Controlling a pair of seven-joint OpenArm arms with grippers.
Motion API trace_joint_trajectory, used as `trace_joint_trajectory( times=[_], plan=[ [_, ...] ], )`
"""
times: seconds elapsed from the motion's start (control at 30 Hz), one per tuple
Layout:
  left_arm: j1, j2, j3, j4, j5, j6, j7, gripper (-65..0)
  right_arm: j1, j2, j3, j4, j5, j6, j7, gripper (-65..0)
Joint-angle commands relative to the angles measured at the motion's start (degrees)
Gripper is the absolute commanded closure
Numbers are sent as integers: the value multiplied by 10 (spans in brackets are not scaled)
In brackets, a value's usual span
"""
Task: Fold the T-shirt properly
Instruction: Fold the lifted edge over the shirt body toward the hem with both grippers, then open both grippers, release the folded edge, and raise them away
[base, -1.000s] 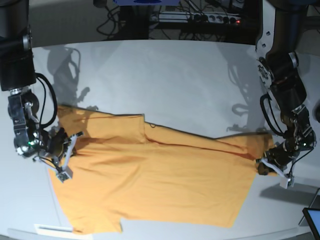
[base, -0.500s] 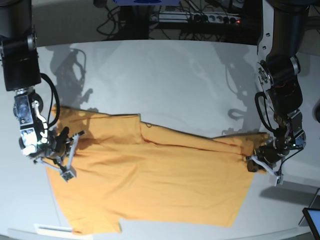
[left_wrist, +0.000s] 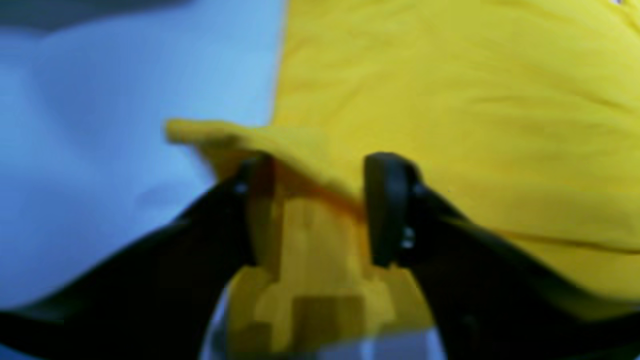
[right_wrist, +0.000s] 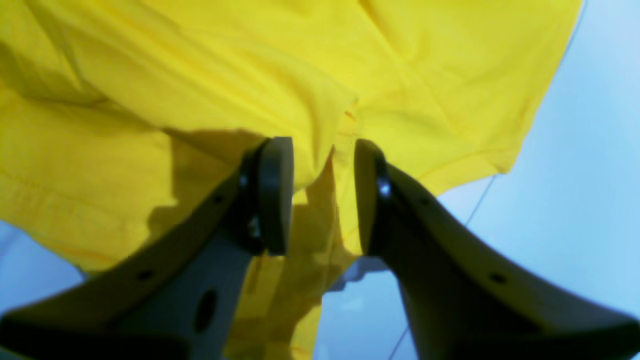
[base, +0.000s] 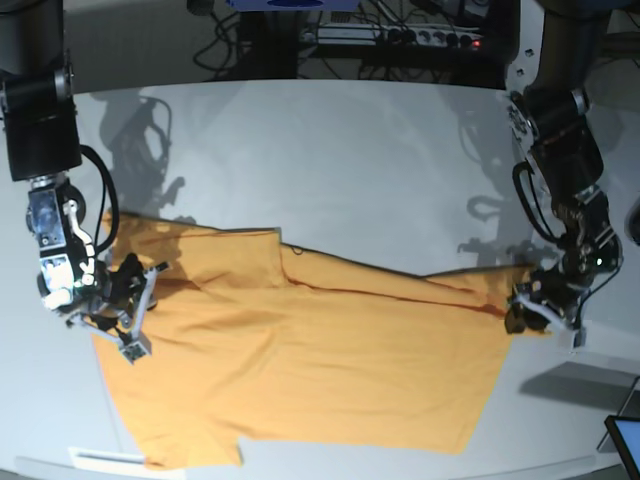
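White table (base: 330, 160) under harsh light, with the orange-yellow T-shirt (base: 310, 360) spread flat across its near half. At the shirt's two ends, the left gripper (left_wrist: 312, 207) and right gripper (right_wrist: 322, 192) each have their jaws parted with a fold of cloth lying loose between them.

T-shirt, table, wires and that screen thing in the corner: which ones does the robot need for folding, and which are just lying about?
For the job:
- T-shirt, spread on the table
- left hand at one edge
- right hand at the other edge

Just lying about:
- power strip and cables behind the table
- screen corner at the picture's lower right
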Motion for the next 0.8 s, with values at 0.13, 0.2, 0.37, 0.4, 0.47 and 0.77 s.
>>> trace_joint_trajectory(
  times=[0.13, 0.2, 0.37, 0.4, 0.47, 0.77],
  plan=[
    [0, -4, -1, 40, -12, -5, -17, -395, 15, -3, 6, 9, 0, -3, 18, -209],
    [0, -3, -1, 44, -12, -5, -17, -437, 15, -5, 6, 9, 0, -3, 19, -209],
    [-1, -3, -2, 44, -12, -5, -18, -600, 17, -8, 6, 9, 0, -3, 31, -209],
    [-1, -3, -2, 44, -12, -5, -18, -625, 16, -7, 6, 9, -1, -3, 38, -209],
    [-1, -3, 2, 44, -12, -5, -20, -650, 15, -5, 6, 9, -1, -3, 47, -209],
    [-7, 5, 109, 44, -10, -5, -48, -650, 19, -4, 5, 9, -2, -3, 57, -209]
  ],
)
